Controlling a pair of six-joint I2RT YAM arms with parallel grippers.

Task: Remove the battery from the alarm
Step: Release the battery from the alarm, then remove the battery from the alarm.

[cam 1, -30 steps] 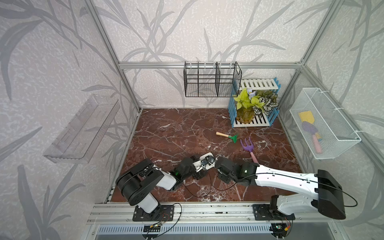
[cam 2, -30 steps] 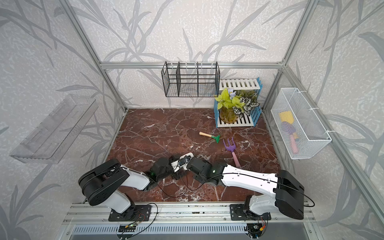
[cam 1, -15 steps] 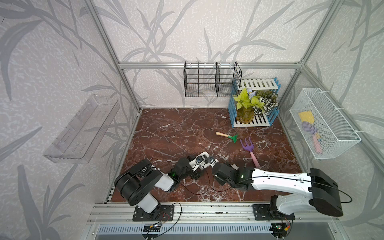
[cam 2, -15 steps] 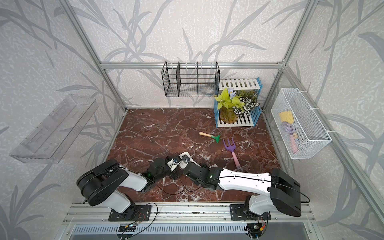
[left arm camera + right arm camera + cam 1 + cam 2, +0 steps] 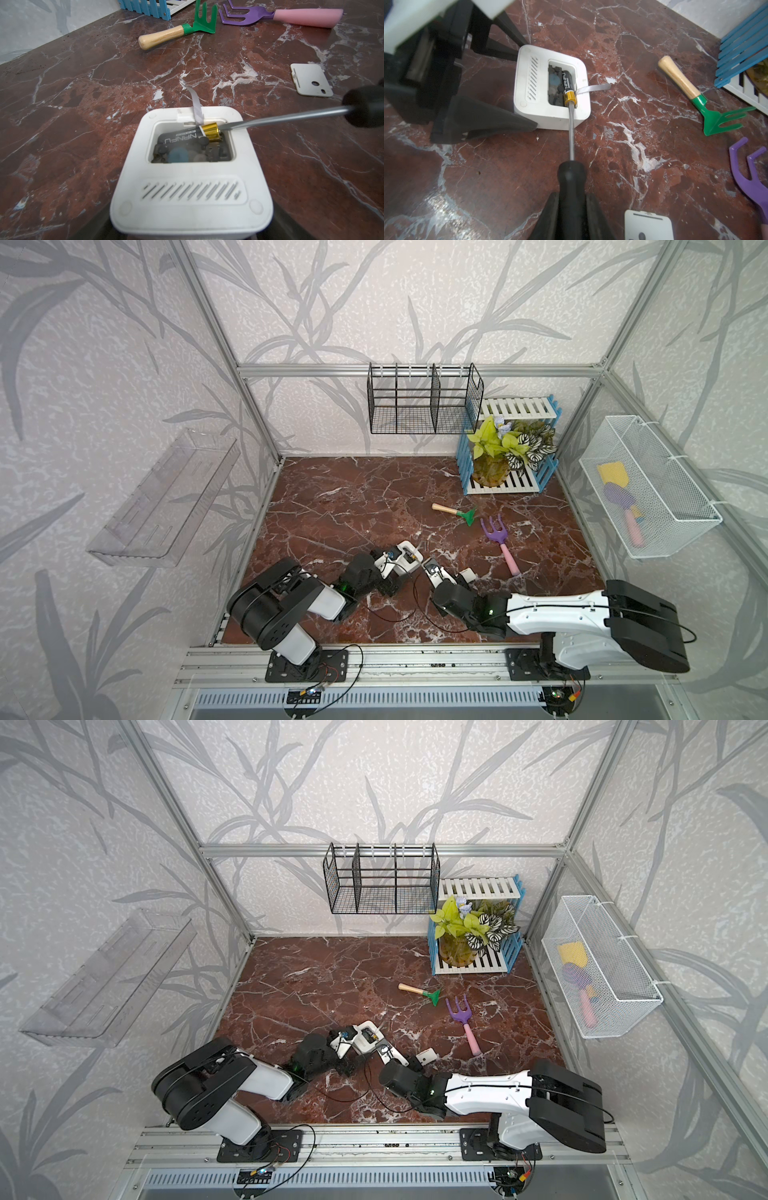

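Extraction is sitting at the prying step. Left fingers [image 5: 500, 122] are clamping the alarm [image 5: 542, 112] by its sides, back facing up on the counter [image 5: 633, 176]. The battery [image 5: 566, 83] is lying in the open recess, with the screwdriver [image 5: 571, 135] tip pressing at its gold end, tight by the recess wall. Right fingers [image 5: 548, 218] are pinching the handle. Next, I judge, it is needing a gentle upward lever. The cover plate [image 5: 648, 226] is lying near, and two garden tools are lying beyond.

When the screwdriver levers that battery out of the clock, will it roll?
Probably: the black cylindrical battery with a gold end is round and smooth, and the red marble tabletop looks flat. The white ribbon touching it may slow it. Its hard shell might let the steel screwdriver blade slip.
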